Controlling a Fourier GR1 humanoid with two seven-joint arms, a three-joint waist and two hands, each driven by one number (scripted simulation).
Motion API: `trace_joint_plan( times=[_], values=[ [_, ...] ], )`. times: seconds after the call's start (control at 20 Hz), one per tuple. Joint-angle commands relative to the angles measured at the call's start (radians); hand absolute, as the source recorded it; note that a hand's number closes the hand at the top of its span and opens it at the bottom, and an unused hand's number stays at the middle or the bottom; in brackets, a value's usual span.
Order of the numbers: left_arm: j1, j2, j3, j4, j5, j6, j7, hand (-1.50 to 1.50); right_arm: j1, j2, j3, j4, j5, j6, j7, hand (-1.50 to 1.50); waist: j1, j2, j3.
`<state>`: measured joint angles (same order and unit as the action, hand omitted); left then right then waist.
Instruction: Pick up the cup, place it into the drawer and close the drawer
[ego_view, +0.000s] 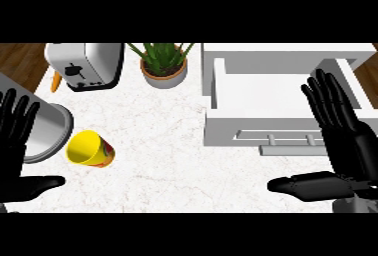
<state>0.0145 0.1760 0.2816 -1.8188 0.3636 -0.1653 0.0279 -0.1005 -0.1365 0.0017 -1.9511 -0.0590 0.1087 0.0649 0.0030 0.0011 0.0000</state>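
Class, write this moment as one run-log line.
stage: before pickup | yellow cup: on counter, unheld | drawer: open | left hand: open, at left edge | right hand: open, by drawer front

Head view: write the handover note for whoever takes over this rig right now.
Left hand: open, fingers straight, at the view's left edge, holding nothing.
Right hand: open, fingers straight, overlapping the drawer's right end in the view, holding nothing.
Yellow cup with a red-orange side: on the white marble counter, left part, beside a grey metal pot; it stands upright.
White drawer: pulled open, cup not in it.
Done: nothing yet.
Left: grasp the cup, put it in the drawer, push the drawer shut.
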Motion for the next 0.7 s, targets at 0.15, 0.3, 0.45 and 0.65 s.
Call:
trace_joint_plan(
  times=[0.15, 0.3, 0.45, 0.65],
  values=[
    [0.013, 0.007, 0.032, 0.236, -0.054, -0.067, -0.14, -1.5, -0.036, 0.002, 0.001, 0.014, 0.02, 0.012, -0.01, -1.5, -0.003, -0.001, 0.0],
    [-0.028, 0.05, 0.071, 0.373, -0.04, -0.106, -0.175, -1.5, -0.165, -0.029, -0.08, 0.079, -0.037, 0.012, 0.049, -1.5, -0.002, 0.0, -0.001],
    [-0.055, 0.02, 0.049, 0.49, -0.122, -0.081, -0.285, -1.5, -0.133, -0.006, -0.033, 0.079, 0.001, 0.014, 0.026, -1.5, -0.004, 0.0, -0.001],
    [-0.075, 0.026, 0.057, 0.641, -0.185, -0.065, -0.39, -1.5, -0.125, -0.077, -0.125, 0.044, -0.087, 0.077, 0.049, -1.5, -0.01, 0.0, -0.001]
  ],
)
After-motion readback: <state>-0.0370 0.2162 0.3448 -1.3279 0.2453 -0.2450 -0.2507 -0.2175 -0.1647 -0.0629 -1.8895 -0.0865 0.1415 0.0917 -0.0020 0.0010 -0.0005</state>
